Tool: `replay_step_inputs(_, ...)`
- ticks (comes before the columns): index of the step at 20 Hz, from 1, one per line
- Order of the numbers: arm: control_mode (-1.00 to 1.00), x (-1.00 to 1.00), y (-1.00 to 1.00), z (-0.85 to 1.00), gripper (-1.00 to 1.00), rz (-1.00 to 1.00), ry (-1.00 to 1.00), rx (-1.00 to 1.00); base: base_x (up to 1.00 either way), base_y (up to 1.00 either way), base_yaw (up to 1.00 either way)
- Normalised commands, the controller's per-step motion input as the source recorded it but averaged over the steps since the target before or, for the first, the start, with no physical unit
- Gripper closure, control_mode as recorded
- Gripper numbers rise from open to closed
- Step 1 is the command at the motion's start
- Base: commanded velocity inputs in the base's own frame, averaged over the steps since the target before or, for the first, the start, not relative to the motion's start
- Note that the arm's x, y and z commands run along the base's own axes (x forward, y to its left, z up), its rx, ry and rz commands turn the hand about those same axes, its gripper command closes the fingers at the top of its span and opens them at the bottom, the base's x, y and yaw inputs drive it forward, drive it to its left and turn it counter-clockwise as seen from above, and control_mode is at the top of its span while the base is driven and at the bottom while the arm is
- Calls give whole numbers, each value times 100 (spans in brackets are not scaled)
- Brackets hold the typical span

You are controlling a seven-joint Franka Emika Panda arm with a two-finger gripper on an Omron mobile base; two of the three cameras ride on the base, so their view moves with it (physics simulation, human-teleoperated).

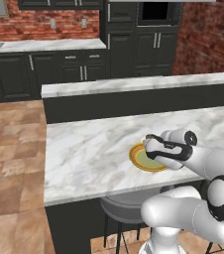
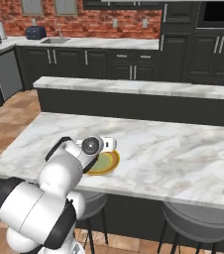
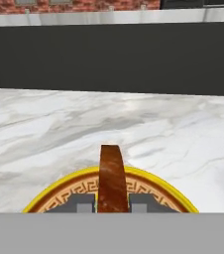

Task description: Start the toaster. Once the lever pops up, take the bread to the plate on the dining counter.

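I see my two-finger gripper (image 3: 112, 203) clenched on the small brown toast slice (image 3: 112, 178), edge-up | over the round yellow-rimmed plate (image 3: 156, 187) | plate sits on the white-grey veined marble dining counter (image 1: 84, 149).

No text, label, brand, number or sign can be read anywhere in these pictures. The plate (image 3: 148, 191) carries only a key-pattern band inside its yellow rim, which is ornament and not lettering. The toaster (image 2: 35, 32), far behind the plate on the back worktop, is too small to show any marking on its front.
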Motion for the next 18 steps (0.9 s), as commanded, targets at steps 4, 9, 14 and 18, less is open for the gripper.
replay_step_inputs(4, -100, -7, 0, 0, -100, 0, 0, 0, 0, 0, 0)
replay_step_inputs(9, -100, -1, 0, 0, -100, 0, 0, 0, 0, 0, 0)
replay_step_inputs(14, -100, 0, 0, 0, -100, 0, 0, 0, 0, 0, 0)
replay_step_inputs(18, -100, 0, 0, 2, -100, 0, 3, 0, 0, 0, 0)
